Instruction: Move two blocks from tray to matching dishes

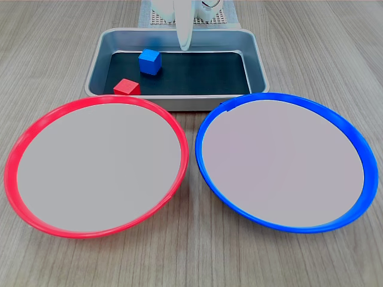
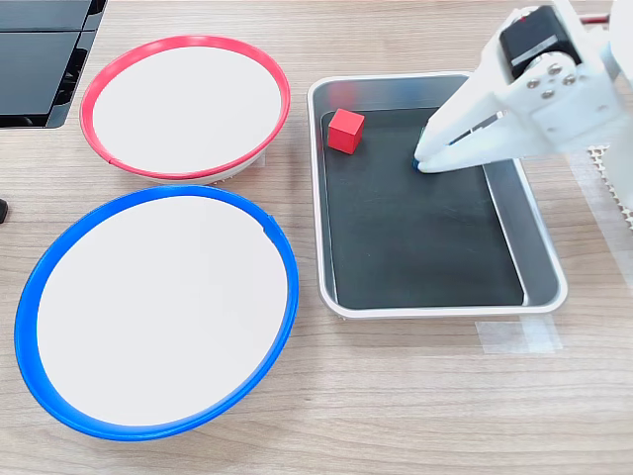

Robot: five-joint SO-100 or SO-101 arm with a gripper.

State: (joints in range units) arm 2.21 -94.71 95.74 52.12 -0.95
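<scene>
Over tray [image 2: 539, 252], pincer [image 2: 423, 158] hiding blue block [image 1: 149, 61]

The first exterior view looks low across the worktop [image 1: 191, 263] from the side opposite the gripper [image 1: 186, 42], facing it over both dishes. The second exterior view looks steeply down from nearer the gripper [image 2: 427, 158], at its side. Both exterior views share tray [image 1: 256, 66] [image 2: 539, 247] and dishes.

A pale wood-grain table [image 1: 54, 48] carries 3 things here: the grey tray [image 1: 257, 66] at the back in the first exterior view, the red-rimmed dish [image 1: 36, 128] just before it on the first exterior view's left, the blue-rimmed dish [image 1: 353, 134] beside it, rims nearly touching.
</scene>
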